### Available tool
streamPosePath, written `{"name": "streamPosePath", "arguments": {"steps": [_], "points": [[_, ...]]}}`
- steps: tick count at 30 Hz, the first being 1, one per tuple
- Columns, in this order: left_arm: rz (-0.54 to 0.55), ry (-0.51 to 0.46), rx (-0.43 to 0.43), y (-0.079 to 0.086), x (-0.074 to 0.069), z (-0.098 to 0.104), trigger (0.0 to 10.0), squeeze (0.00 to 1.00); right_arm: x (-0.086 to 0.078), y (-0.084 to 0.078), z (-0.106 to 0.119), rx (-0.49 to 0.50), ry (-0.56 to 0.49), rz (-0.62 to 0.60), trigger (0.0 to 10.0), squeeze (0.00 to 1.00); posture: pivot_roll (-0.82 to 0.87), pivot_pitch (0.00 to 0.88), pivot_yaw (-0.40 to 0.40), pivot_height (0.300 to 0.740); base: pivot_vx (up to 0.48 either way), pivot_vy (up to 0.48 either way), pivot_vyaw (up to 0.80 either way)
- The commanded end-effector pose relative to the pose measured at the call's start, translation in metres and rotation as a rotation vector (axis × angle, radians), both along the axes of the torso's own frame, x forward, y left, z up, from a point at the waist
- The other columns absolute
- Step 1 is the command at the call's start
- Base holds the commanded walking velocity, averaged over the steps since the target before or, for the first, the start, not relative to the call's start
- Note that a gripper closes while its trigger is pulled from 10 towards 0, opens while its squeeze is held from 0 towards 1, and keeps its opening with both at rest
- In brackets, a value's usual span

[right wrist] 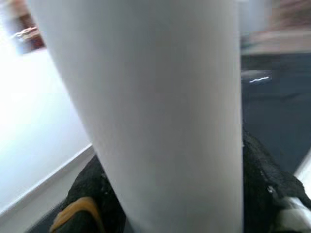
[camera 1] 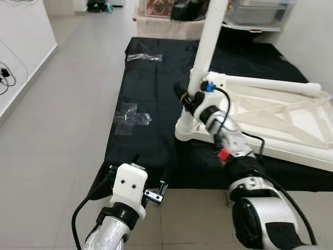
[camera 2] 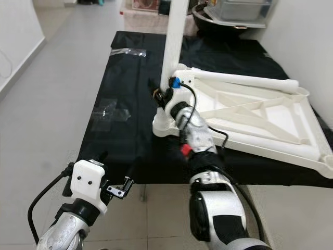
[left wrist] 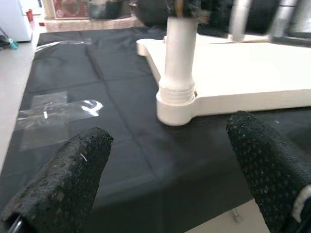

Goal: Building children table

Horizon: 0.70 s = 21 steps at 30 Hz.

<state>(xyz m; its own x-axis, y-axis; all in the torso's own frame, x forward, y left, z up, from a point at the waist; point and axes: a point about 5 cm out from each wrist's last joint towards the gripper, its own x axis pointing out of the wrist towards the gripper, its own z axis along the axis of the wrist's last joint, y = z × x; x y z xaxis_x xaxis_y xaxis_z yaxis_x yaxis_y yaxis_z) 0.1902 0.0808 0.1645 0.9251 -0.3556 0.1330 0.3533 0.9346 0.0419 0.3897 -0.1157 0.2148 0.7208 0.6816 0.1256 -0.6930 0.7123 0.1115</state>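
White plastic tabletop (camera 1: 291, 122) is lying upside down on a table covered with black cloth, ribs facing up, so the leg sockets are reachable. One white leg (camera 1: 210, 36) is standing upright in the near corner socket (camera 1: 187, 127), at roughly 12 o'clock from the robot. Thread ring is showing at the base in the left wrist view, so judging it as not fully screwed in or just seated. A second leg (camera 1: 270, 83) is lying flat across the tabletop at about 1 o'clock, waiting its turn.

Right gripper (camera 1: 190, 96) is reaching forward and wrapping its black fingers (right wrist: 269, 194) around the lower part of the upright leg, just above the socket. Pincer is closed narrow on the leg, one finger on each side of the tube in the right wrist view. Low grip probably gives it the best twist and is keeping the leg plumb.

Left gripper (left wrist: 175, 179) is hovering low at 7 o'clock, near the cloth's front edge, fingers spread wide and holding nothing, aimed at the socket as if ready to brace the corner.

Clear plastic wrappers (camera 1: 130, 117) are lying on the cloth at 10 o'clock, well apart from the work.

Likely step: twisting the leg tight. Risk: tabletop sliding on the cloth, or cross-threading.
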Motion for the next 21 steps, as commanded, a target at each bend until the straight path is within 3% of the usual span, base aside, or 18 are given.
{"name": "streamPosePath", "arguments": {"steps": [1,7,11,12,13,14,15,18,21], "points": [[-0.007,0.013,0.003,-0.001,-0.001,-0.003,10.0,0.0,-0.007,0.019,-0.007,-0.031,0.044,0.249,10.0,0.0,0.1,0.105,-0.09,0.74,0.0,0.0,0.0],[-0.007,0.013,0.005,-0.001,-0.001,-0.003,10.0,0.0,-0.009,0.038,-0.005,-0.156,0.026,0.431,10.0,0.0,0.11,0.111,-0.092,0.74,0.0,0.0,0.0],[-0.004,0.015,0.006,-0.001,-0.001,-0.003,10.0,0.0,-0.009,0.052,-0.005,-0.236,-0.023,0.452,10.0,0.0,0.11,0.115,-0.094,0.74,0.0,0.0,0.0],[-0.004,0.015,0.006,-0.001,-0.001,-0.003,10.0,0.0,-0.006,0.054,-0.004,-0.236,-0.024,0.41,2.3,0.0,0.11,0.116,-0.094,0.74,0.0,0.0,0.0],[-0.004,0.015,0.006,-0.001,-0.001,-0.003,10.0,0.0,-0.006,0.054,-0.004,-0.236,-0.024,0.41,2.3,0.0,0.11,0.116,-0.094,0.74,0.0,0.0,0.0],[-0.003,0.016,0.006,-0.001,-0.001,-0.003,10.0,0.0,0.001,0.055,0.004,-0.223,-0.063,0.259,0.0,0.0,0.11,0.115,-0.092,0.74,0.0,0.0,0.0],[-0.003,0.016,0.006,-0.001,-0.001,-0.003,10.0,0.0,0.001,0.055,0.004,-0.223,-0.063,0.259,0.0,0.0,0.11,0.115,-0.092,0.74,0.0,0.0,0.0],[-0.004,0.018,0.004,-0.001,-0.001,-0.003,10.0,0.0,0.014,0.043,0.011,-0.159,-0.045,-0.02,0.0,0.0,0.11,0.115,-0.09,0.74,0.0,0.0,0.0],[-0.005,0.017,0.003,-0.001,0.0,-0.003,10.0,0.0,0.018,0.036,0.01,-0.103,-0.008,-0.139,0.0,0.0,0.1,0.113,-0.091,0.74,0.0,0.0,0.0]]}}
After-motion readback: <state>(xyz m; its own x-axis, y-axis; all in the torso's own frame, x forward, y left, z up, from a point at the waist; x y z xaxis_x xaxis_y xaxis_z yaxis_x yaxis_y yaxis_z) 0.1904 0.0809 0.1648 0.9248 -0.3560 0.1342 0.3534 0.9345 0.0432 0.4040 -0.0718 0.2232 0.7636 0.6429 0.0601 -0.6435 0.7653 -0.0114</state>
